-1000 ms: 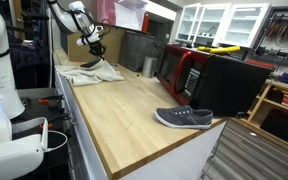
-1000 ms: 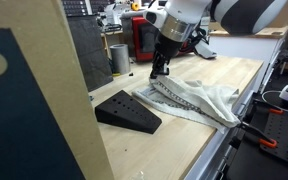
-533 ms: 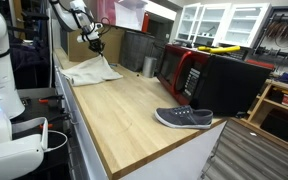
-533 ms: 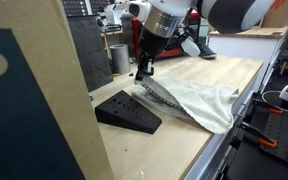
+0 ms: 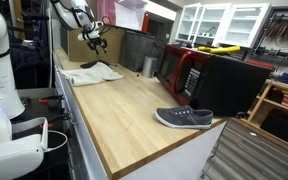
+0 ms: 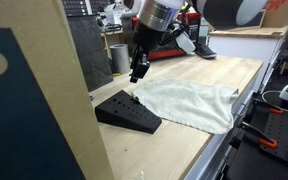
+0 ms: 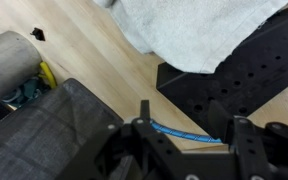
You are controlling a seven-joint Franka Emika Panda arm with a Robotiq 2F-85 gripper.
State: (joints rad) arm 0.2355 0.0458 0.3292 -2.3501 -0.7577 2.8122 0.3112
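The arm is held bent over the table point(image 6: 169, 150), the gripper point(image 6: 137, 72) pointed down, above the edge of the black wedge point(image 6: 127, 112) and clear of it. In the wrist view the jaws are seen spread and empty. The white cloth point(image 6: 189, 100) is laid flat with one corner against the wedge, its long axis run across the table toward the near edge. A grey shoe point(image 5: 184, 118) is placed well apart.

One light wooden worktop point(image 5: 134, 105) carrying one pale crumpled cloth point(image 6: 189, 100), one black wedge-shaped block point(image 6: 127, 111), one grey canvas shoe point(image 5: 184, 118) and one silver metal cylindrical cup point(image 5: 149, 66).
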